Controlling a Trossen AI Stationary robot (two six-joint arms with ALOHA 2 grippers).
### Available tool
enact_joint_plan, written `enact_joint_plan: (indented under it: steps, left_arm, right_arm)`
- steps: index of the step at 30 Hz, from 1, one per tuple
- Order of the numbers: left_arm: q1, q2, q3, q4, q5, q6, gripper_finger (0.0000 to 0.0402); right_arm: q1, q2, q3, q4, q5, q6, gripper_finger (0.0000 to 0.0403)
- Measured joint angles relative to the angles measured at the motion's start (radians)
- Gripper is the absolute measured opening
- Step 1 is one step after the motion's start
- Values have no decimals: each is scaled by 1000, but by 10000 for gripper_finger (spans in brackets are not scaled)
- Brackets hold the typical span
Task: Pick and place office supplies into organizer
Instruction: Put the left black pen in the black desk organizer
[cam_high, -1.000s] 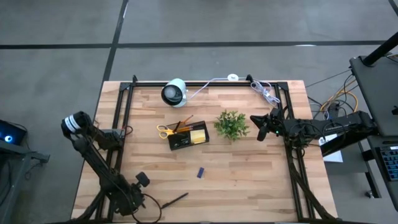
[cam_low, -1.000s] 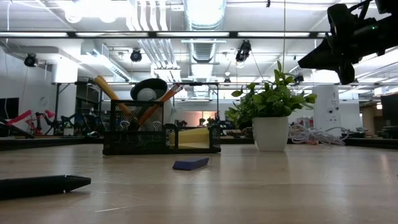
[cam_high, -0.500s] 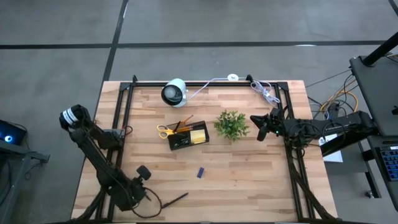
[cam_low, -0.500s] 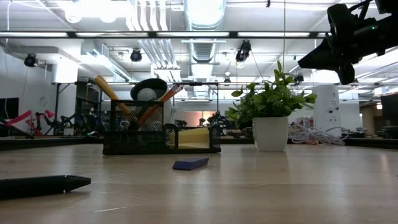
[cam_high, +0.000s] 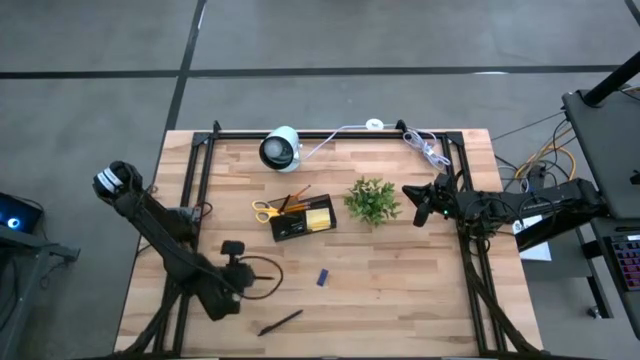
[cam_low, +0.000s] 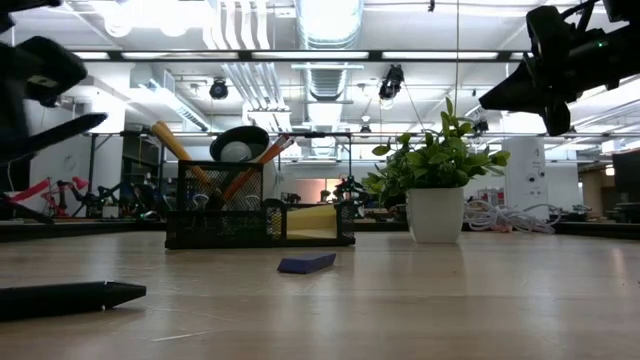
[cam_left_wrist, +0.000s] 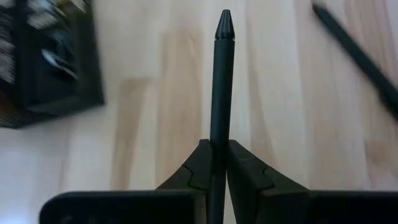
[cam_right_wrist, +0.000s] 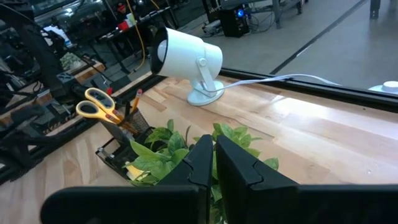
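My left gripper (cam_high: 243, 270) hovers over the table's near-left part, shut on a thin black pen (cam_left_wrist: 222, 74); in the low view it shows at the upper left (cam_low: 40, 75). A second black pen (cam_high: 280, 322) lies flat by the near edge (cam_low: 70, 295). The tiny blue piece (cam_high: 322, 277) lies flat mid-table. The black organizer (cam_high: 302, 220) holds yellow-handled scissors (cam_right_wrist: 99, 106), orange pencils and the yellow sticky-note pad (cam_high: 319, 215). My right gripper (cam_high: 418, 205) hangs shut and empty beside the plant. My left gripper pinches the black pen between its two fingers at the pen's rear part (cam_left_wrist: 217, 134). The pen runs along the fingers, and its pointed end (cam_left_wrist: 224, 15) juts out ahead of them. It is lifted clear of the table, near level (cam_low: 70, 128).
A green potted plant (cam_high: 372, 200) stands right of the organizer. A white round camera-like device (cam_high: 280, 148) and a coiled white cable (cam_high: 425, 148) sit at the far edge. A black frame runs along the table's sides. Bare wood lies between the blue piece and the right edge.
My left gripper, still shut on the pen, has risen and moved from near the near edge toward the far edge and the organizer, entering the low view at the upper left. The pen on the table, the blue piece and the right arm have kept still.
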Motion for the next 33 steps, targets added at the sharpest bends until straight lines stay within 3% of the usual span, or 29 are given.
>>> enact_joint_plan:
  steps: [6, 14, 23, 29, 33]
  left_arm:
    - [58, -21, 0, 87, -127, -19, 12]
    - [151, -21, -3, 227, -193, 0, 12]
    - [248, -26, -3, 387, -243, 217, 12]
    - [327, -38, -2, 431, -359, 228, 12]
    - [375, -52, -6, 493, -381, 302, 12]
  right_arm:
    - [1, 0, 0, 0, 0, 0, 13]
    - [0, 0, 0, 3, 0, 36, 13]
    - [0, 1, 0, 4, 0, 65, 13]
    - [0, 1, 0, 3, 0, 79, 13]
    - [0, 1, 0, 3, 0, 79, 13]
